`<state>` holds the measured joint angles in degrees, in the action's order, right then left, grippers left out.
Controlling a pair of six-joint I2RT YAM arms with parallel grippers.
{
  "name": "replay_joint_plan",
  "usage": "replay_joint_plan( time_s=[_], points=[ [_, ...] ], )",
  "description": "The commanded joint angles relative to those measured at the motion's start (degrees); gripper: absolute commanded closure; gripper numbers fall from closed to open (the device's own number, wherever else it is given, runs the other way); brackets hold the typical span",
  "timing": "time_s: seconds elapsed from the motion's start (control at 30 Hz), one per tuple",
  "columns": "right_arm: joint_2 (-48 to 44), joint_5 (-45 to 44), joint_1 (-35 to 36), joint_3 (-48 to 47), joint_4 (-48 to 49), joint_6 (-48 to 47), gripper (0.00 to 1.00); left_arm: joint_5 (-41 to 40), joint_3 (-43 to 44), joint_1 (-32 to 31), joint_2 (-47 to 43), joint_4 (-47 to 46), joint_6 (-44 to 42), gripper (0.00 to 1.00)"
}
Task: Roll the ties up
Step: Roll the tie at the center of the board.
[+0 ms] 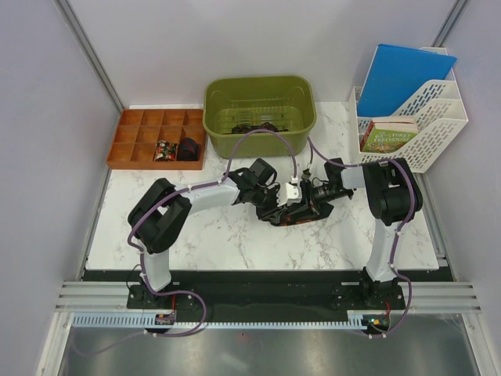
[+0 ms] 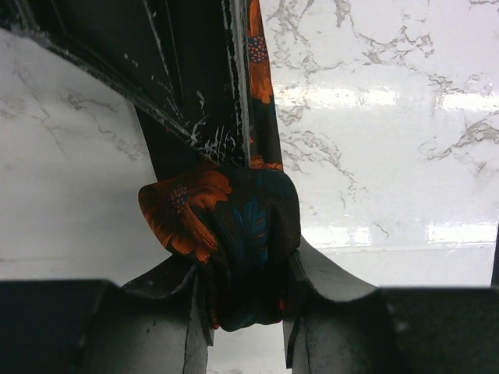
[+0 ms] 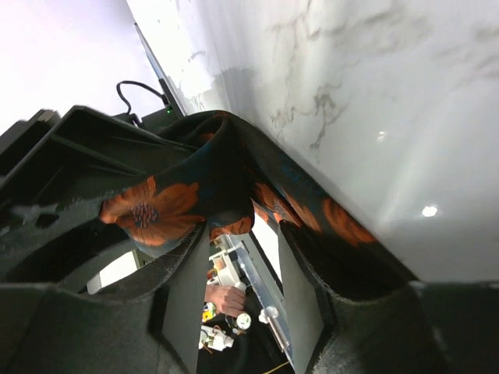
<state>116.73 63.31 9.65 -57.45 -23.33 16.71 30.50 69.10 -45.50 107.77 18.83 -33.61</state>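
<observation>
Though loose over right fingers (image 3: 86,327), tie coil (image 2: 234,249) snug between left fingers (image 2: 117,331).

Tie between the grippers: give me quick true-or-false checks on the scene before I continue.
1. The left gripper pinches a rolled part of the tie. True.
2. The right gripper is clamped shut on it. False: its jaws stand apart, with the tie draped across them.
3. The green bin is empty. False: dark ties lie inside.
4. The orange tray holds rolled ties in two compartments. True.
</observation>
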Motion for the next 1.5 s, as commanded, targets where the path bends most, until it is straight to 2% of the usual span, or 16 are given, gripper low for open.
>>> replay_joint_plan(
  time_s=[0.0, 0.13, 0.3, 0.57, 0.73, 0.87, 0.97, 1.1, 1.27, 1.47],
  points=[
    [5.1, -12.1, -2.4, 1.4, 2.9, 1.0, 0.88, 3.5, 0.9, 2.3, 0.7, 3.0, 3.8, 0.98],
    [5.3, -11.9, -2.8, 1.7, 3.7, 2.5, 0.86, 4.8, -0.5, 2.3, -0.2, 3.3, -0.7, 0.98],
    [5.8, -12.9, -2.9, 1.6, 3.8, 2.8, 0.81, 3.0, 2.0, 0.9, 1.7, 8.1, -4.5, 0.98],
    [6.1, -15.9, -2.0, 1.6, 2.7, 1.1, 0.81, 0.5, 6.0, -1.0, 2.8, 10.6, -2.5, 0.98],
    [5.9, -15.1, -2.2, 0.9, 2.5, 0.6, 0.80, -5.7, 11.1, -2.4, 7.4, 15.8, -1.4, 0.98],
    [1.5, -12.1, -2.3, 0.7, 3.4, 1.1, 0.73, -8.8, 13.0, -2.7, 11.1, 20.5, -1.8, 0.98],
    [-3.1, -10.5, -2.3, 1.8, 5.6, 3.8, 0.68, -9.7, 13.6, -2.7, 12.8, 23.1, -3.2, 0.98],
    [-7.7, -8.6, -2.1, 4.8, 11.7, 10.3, 0.57, -11.4, 13.1, -2.6, 13.2, 24.4, -4.9, 0.98],
    [-10.0, -8.1, -1.7, 6.7, 18.7, 18.3, 0.52, -11.5, 10.9, -0.7, 12.6, 25.0, -4.7, 0.98],
    [-11.3, -6.9, 0.0, 7.4, 24.9, 23.1, 0.50, -11.4, 10.0, 2.0, 11.9, 25.7, -4.1, 0.98]
  ],
)
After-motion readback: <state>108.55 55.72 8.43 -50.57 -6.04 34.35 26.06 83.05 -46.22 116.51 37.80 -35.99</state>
